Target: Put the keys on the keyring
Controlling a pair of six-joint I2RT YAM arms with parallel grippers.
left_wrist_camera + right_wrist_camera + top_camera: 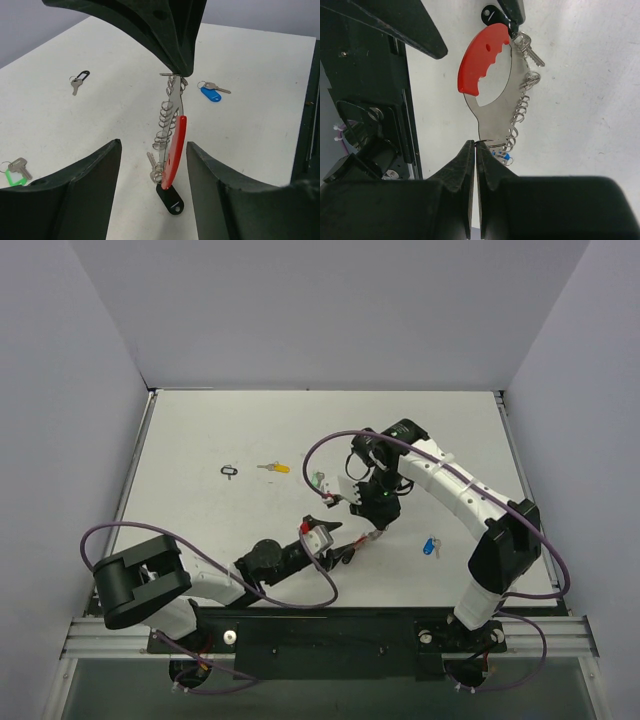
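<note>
My left fingers (95, 175) stood open astride the keyring (175, 145), gripped at twelve o'clock by my right fingers (460, 172); I judged backing straight out safest.

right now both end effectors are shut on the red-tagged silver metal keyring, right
No: the left wrist view shows the left end effector open around the red-tagged silver metal keyring; only the right end effector is shut on it.

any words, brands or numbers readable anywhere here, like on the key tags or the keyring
None can be read.
The red tag on the keyring is plain.
The blue tag and black tag show no print.
Any stamping on the keys is too small to tell.
</note>
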